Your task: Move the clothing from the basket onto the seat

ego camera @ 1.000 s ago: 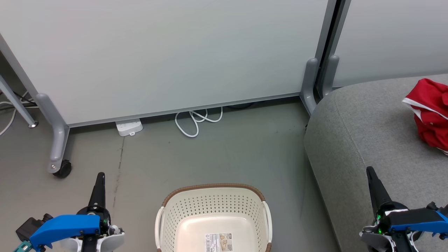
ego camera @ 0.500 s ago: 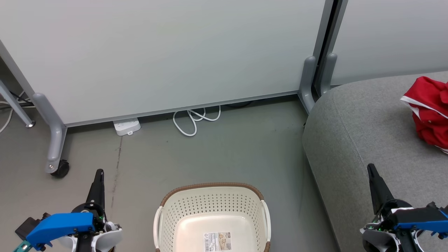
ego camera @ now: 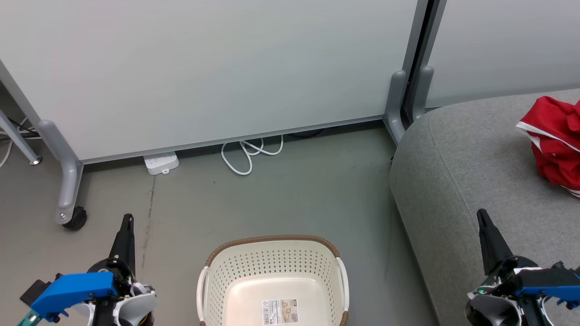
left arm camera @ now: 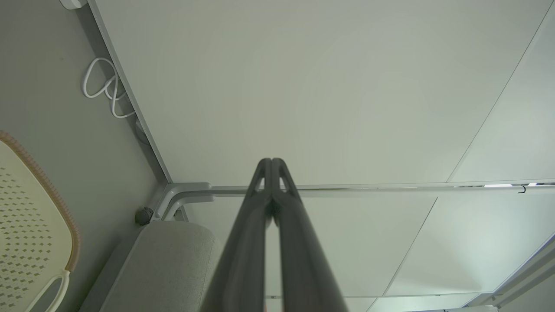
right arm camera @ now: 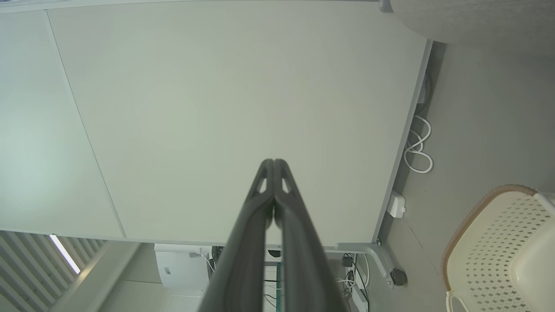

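Jaws pressed tight together on both sides: left gripper (left arm camera: 272,162) and right gripper (right arm camera: 273,162) hold nothing, fingers pointing up on either side of the basket (ego camera: 272,266) on the floor (ego camera: 294,194). What shows of its inside carries a label sticker (ego camera: 281,311). And the clothing (ego camera: 555,145), a red heap with white trim, sits on the seat (ego camera: 462,172), well in from the rounded edge nearest the basket. Soft, light, limp stuff, likely best pinched at a raised fold. It's crumpled, and its long axis seems to run away from the robot, though the frame cuts it off.
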Controlling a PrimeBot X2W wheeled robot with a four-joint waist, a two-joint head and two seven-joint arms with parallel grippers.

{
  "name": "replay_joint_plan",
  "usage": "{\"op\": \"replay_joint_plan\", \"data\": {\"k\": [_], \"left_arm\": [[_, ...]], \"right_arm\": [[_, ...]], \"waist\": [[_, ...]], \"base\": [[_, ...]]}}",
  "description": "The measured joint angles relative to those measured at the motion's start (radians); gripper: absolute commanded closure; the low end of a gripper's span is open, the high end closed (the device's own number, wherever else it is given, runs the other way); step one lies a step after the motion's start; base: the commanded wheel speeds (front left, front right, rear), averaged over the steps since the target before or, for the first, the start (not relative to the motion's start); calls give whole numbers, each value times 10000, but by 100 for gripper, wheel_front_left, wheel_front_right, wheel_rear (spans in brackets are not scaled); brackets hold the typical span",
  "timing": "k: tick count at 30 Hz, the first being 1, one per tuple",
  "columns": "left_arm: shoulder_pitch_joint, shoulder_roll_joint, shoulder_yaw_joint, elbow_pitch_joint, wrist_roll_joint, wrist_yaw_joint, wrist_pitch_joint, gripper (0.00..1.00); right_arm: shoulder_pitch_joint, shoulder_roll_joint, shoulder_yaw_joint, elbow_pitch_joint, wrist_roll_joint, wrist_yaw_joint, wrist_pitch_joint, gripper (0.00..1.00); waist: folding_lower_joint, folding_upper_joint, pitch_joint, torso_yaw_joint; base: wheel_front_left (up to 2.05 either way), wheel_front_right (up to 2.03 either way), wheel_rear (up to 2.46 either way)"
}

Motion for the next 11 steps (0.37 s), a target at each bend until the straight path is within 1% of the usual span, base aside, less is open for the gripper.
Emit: {"op": "replay_joint_plan", "data": {"k": [11], "left_arm": [[-10,0,4,-4,-12,-2,4,100]], "right_arm": [[-2,0,-2,-4,33,0,4,100]], "waist": [[0,0,0,-1]], "base": [[0,0,0]]}}
